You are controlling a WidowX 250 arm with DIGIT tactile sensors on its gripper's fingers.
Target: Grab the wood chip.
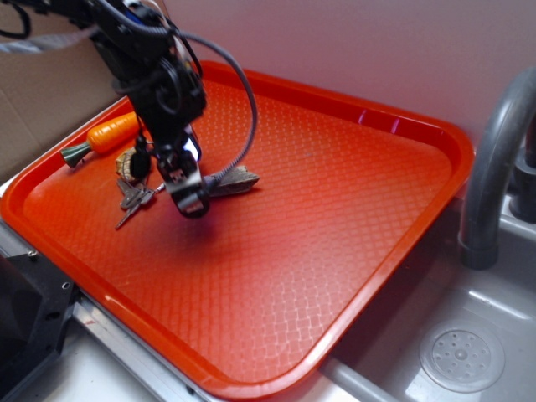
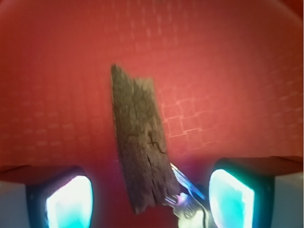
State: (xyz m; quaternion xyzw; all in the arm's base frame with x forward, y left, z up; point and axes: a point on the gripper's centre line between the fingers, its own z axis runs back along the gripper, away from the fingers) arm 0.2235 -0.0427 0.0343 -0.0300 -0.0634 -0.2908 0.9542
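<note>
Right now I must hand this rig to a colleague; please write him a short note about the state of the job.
Gripper: open, empty, low over the orange tray.
Wood chip: flat on the tray, between the two fingers in the wrist view; its near end lies against the keys.
Toy carrot: at the tray's far left edge, not involved.
Done: gripper is lined up over the chip.
Left: close on the chip without the keys, then lift.

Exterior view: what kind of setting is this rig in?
Likely a toy kitchen sink mock-up on a lab bench. A grey faucet arcs over a grey basin with a drain, and an orange cafeteria tray serves as the work surface, holding a toy carrot.
</note>
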